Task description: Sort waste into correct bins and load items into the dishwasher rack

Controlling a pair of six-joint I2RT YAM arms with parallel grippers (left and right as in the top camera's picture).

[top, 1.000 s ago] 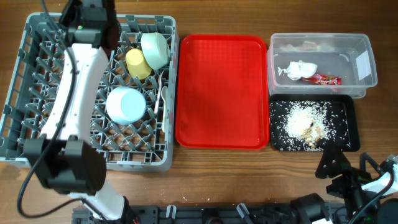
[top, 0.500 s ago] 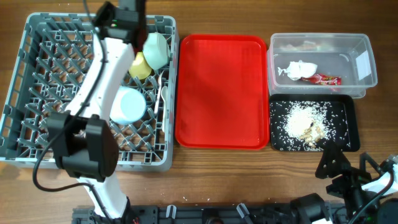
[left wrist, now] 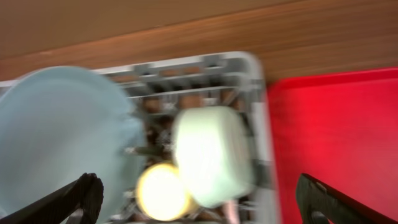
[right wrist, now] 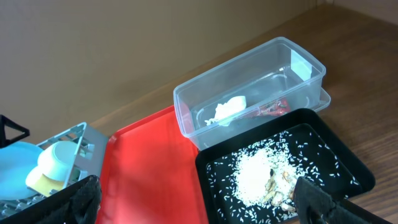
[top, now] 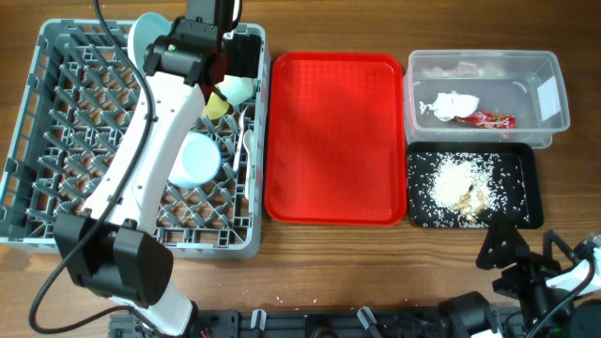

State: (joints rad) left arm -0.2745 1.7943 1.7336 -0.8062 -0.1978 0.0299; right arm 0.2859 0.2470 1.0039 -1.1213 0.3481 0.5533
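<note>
My left tool (left wrist: pixel 199 198), its fingers spread apart and empty, hovered over the far right corner of the dishwasher rack (top: pixel 56 141), where the plate (left wrist: pixel 56 130), bowl (left wrist: pixel 211 155) and cup (left wrist: pixel 160 196) sat, so loading appeared complete and the next move called for a clean lift away.

Even, bright indoor light with soft shadows; the left wrist view is motion-blurred, the others sharp.

Left gripper (top: pixel 230 58) swung along dishwasher rack (top: pixel 56 113) rear edge, left to right corner, over mint-green bowl (left wrist: pixel 211 155); pale blue plate (top: pixel 148 33) uncovered
</note>
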